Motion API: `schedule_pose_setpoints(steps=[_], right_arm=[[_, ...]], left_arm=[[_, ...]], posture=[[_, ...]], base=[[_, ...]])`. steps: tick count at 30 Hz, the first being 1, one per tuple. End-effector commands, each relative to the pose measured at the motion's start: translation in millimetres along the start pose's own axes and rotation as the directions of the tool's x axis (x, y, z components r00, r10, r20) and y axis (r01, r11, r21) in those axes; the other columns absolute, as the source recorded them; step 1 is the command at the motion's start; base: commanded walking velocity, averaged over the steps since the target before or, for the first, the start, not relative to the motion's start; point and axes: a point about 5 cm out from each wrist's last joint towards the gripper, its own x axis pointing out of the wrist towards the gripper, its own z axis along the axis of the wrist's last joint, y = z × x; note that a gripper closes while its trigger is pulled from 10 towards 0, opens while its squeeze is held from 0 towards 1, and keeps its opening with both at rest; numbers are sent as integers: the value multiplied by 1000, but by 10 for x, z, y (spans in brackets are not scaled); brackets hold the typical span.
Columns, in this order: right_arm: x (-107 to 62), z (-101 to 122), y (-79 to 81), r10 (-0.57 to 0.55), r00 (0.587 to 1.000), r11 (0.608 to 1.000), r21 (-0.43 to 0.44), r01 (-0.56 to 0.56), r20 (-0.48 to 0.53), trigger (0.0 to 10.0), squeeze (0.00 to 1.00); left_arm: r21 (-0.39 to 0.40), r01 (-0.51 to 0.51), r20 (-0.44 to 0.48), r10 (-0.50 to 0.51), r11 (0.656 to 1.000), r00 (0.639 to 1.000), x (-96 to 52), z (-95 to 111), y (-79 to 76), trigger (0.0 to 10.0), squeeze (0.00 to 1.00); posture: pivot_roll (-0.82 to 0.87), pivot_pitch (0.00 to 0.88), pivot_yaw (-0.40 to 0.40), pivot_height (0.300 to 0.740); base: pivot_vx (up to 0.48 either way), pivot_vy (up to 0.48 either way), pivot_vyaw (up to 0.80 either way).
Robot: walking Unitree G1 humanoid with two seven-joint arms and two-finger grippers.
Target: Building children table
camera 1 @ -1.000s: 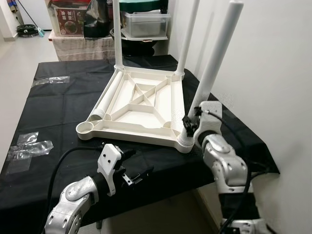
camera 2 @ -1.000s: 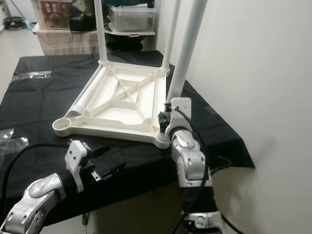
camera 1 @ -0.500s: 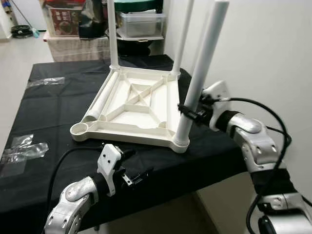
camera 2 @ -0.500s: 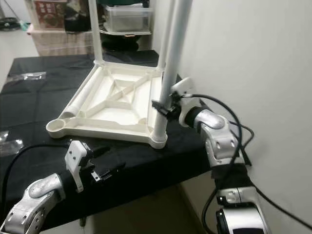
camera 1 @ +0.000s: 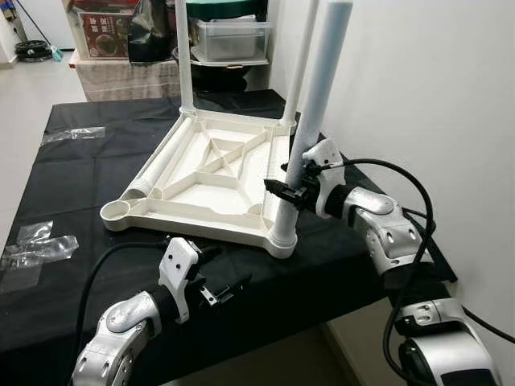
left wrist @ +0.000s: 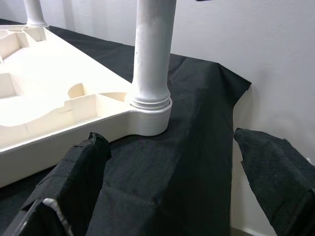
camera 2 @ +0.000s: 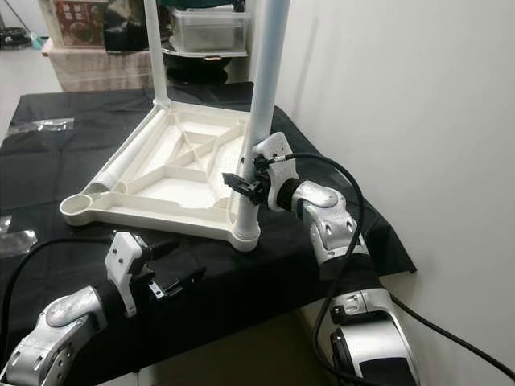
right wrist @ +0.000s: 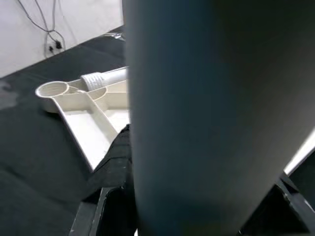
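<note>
Upright, white leg [camera 1: 310,137] in corner socket [camera 1: 282,239], right gripper [camera 1: 288,193] clamped around it.

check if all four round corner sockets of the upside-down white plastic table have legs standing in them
No, the near-left socket is empty and the fourth white leg lies inside the tabletop.

one tabletop [camera 1: 211,173], four legs [camera 1: 315,112]

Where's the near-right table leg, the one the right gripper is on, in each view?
Left eye: the near-right leg stands right of centre.
Right eye: near-right leg, centre.
Left wrist: its base in the corner socket, upper centre.
Right wrist: close up, blurred.
Shared landmark: the empty corner socket, also at.
</note>
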Motion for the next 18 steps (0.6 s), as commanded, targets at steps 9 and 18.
schedule_pose_setpoints(steps=[9, 18], right_arm=[[-325, -732, -364, -742, 524, 495, 186, 849, -418, 0, 0], [-66, -430, 225, -733, 632, 566, 290, 772, -251, 10000, 1000]], left_arm=[[-2, 1, -6, -1, 1000, 1000, -11, -33, -17, 10000, 0], [1, 18, -17, -18, 1000, 1000, -6, -46, -9, 10000, 0]], posture=[[63, 0, -116, 740], [42, 0, -89, 740]], base=[[0, 0, 0], [0, 0, 0]])
